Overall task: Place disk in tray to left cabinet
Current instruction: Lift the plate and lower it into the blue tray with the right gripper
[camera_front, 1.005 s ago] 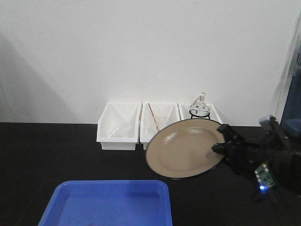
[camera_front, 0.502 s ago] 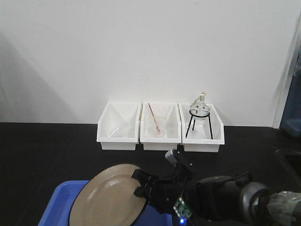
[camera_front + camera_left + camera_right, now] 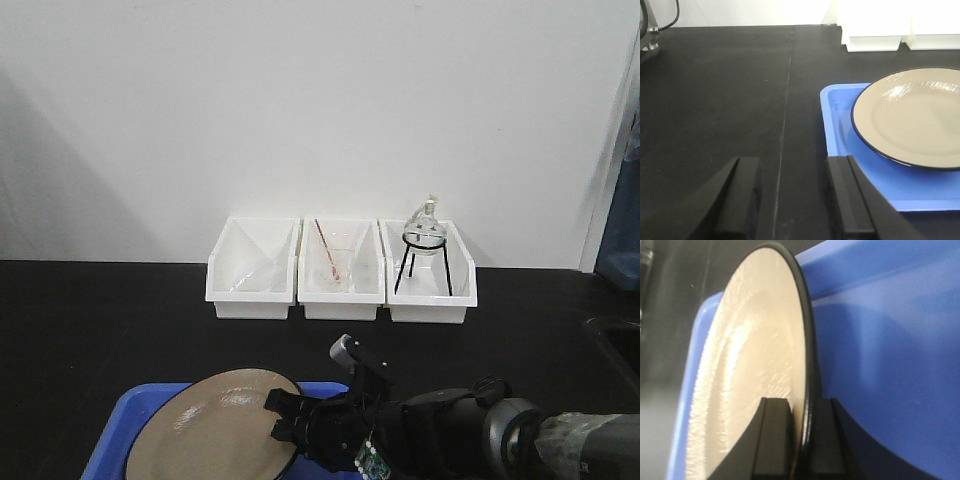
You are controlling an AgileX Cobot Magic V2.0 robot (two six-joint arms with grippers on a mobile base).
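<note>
**Desk:** Status of the grippers?

**Me:** The left gripper [image 3: 790, 160] is spread wide with nothing between its fingers, hovering over bare black table [image 3: 715, 90] just left of the tray [image 3: 835, 100]. The right gripper [image 3: 799, 405] is clamped on the disk [image 3: 750, 365], one finger on the tan face and one on the black underside, pinching the right rim.

**Desk:** Where's the disk?

**Me:** It's over the blue tray [image 3: 110, 450] at the near edge of the table [image 3: 100, 320]. The disk [image 3: 215, 420] is tilted and covers most of the tray. I can't tell whether its low edge touches the tray floor. The right gripper [image 3: 285, 425] reaches in from the right.

**Desk:** What's farther back?

**Me:** Three white bins stand in a row against the white wall [image 3: 300, 100]. The left bin [image 3: 252, 295] holds something clear and the middle bin [image 3: 340, 300] holds a red-striped rod. The right bin [image 3: 432, 305] holds a round-bottom flask [image 3: 423, 232] on a black stand [image 3: 400, 272].
</note>
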